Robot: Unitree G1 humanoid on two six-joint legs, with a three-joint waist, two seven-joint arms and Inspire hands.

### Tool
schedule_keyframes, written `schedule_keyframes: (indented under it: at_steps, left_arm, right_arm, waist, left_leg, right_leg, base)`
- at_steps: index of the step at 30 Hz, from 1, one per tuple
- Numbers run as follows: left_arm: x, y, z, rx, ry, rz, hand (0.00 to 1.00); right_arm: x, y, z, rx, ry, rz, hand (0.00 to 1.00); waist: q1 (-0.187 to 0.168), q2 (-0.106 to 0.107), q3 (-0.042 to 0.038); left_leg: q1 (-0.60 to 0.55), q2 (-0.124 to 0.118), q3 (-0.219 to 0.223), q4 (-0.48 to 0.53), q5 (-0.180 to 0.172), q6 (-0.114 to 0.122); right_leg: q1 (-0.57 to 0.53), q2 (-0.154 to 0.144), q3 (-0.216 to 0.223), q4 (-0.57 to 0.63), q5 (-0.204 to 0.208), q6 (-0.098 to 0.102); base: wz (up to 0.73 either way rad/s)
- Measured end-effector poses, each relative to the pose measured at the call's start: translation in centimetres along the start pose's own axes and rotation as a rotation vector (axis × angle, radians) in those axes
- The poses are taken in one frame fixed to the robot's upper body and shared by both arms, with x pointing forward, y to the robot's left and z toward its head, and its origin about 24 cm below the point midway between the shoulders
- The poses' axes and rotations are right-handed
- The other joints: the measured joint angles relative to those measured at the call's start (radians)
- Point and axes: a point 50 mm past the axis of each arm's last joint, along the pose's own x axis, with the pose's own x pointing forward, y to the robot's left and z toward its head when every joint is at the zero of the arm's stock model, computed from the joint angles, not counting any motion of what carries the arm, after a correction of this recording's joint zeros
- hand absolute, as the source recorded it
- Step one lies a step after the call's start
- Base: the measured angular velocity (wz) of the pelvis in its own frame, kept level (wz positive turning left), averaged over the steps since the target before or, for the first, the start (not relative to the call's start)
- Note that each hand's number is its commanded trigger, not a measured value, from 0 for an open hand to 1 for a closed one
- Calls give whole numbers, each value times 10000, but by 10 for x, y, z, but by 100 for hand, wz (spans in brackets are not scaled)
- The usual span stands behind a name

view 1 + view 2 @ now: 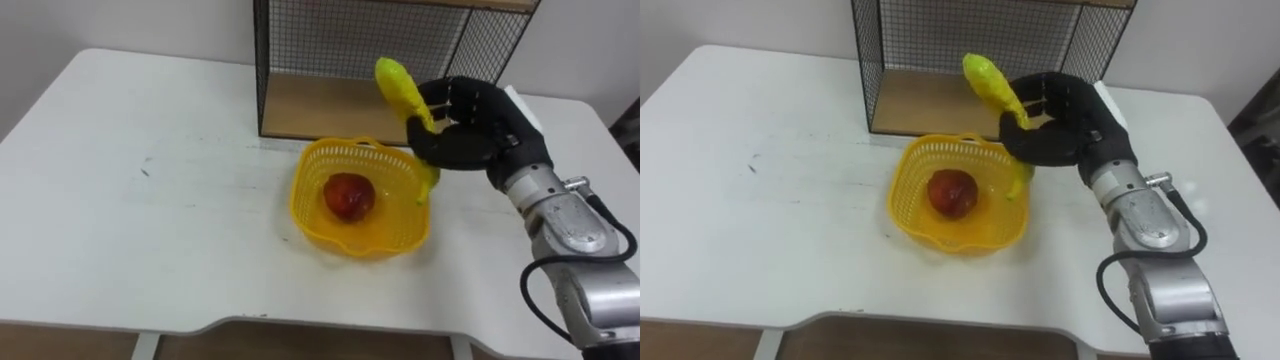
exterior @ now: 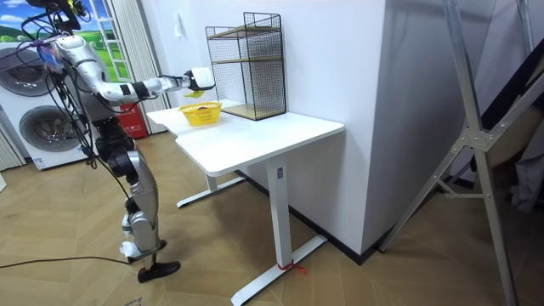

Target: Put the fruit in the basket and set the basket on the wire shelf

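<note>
Item 1: round yellow plastic lattice basket. It stood on the white surface, near its middle. One round red apple lay at the centre of the basket floor.

Item 2: long yellow banana. It was held clear of the surface, steeply tilted. The upper end leaned toward 11 o'clock, in front of the shelf's open face. The lower tip hung at the basket's rim at about 3 o'clock, and whether the tip touched the rim could not be told.

Item 3: right robot hand, black-fingered on a silver forearm. It reached in from 4 o'clock and sat at roughly 2 o'clock of the basket. Its fingers and thumb were curled round the banana's middle – gripping it.

Item 4: black wire shelf with wooden boards. It stood on the surface at 12 o'clock of the basket, just beyond it, with the open face toward the robot. Its lower board was bare.

Item 5 – stance, from the room view. The robot stood upright at the end of the surface on the room view's left, with the right arm stretched out level over the basket. White washing machines stood behind it.
</note>
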Motion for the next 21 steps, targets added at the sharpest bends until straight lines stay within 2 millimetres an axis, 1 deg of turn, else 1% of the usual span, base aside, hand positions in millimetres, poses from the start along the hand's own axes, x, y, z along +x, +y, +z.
schedule_keyframes:
  at_steps: [4,7,11,13,17,21]
  left_arm:
    - [0,0,1,0,-12,2,0]
    - [0,0,1,6,-24,-2,0]
    - [0,0,2,1,-48,2,0]
    - [0,1,2,-6,-52,10,0]
    - [0,1,2,-4,-41,7,0]
    - [0,1,1,-12,-29,9,0]
  right_arm:
    - [0,3,0,-146,21,266,0]
    - [0,4,4,-303,-127,400,0]
    - [0,4,4,-979,-34,463,0]
    - [0,4,4,-1119,-9,483,0]
    - [0,6,3,-1424,67,669,0]
    - [0,7,3,-1557,112,850,0]
  waist:
    - [24,9,12]
    - [65,49,40]
    - [180,113,83]
    - [240,93,70]
    - [287,112,91]
    - [275,81,112]
  left_leg:
    - [-9,1,0,0,-1,1]
    - [-104,10,0,5,-2,1]
    - [-170,12,-2,13,-1,0]
    - [-183,9,-3,12,-2,0]
    - [-233,7,-29,5,-1,0]
    - [-235,10,-48,2,-1,0]
  right_leg:
    - [-7,7,14,1,12,2]
    - [-108,22,15,11,19,-11]
    - [-169,30,27,6,24,-18]
    - [-180,27,30,1,23,-18]
    - [-238,25,34,4,23,-17]
    - [-223,30,46,-9,24,-17]
  base:
    - [0]
    - [0]
    - [0]
    - [0]
    - [0]
    - [0]
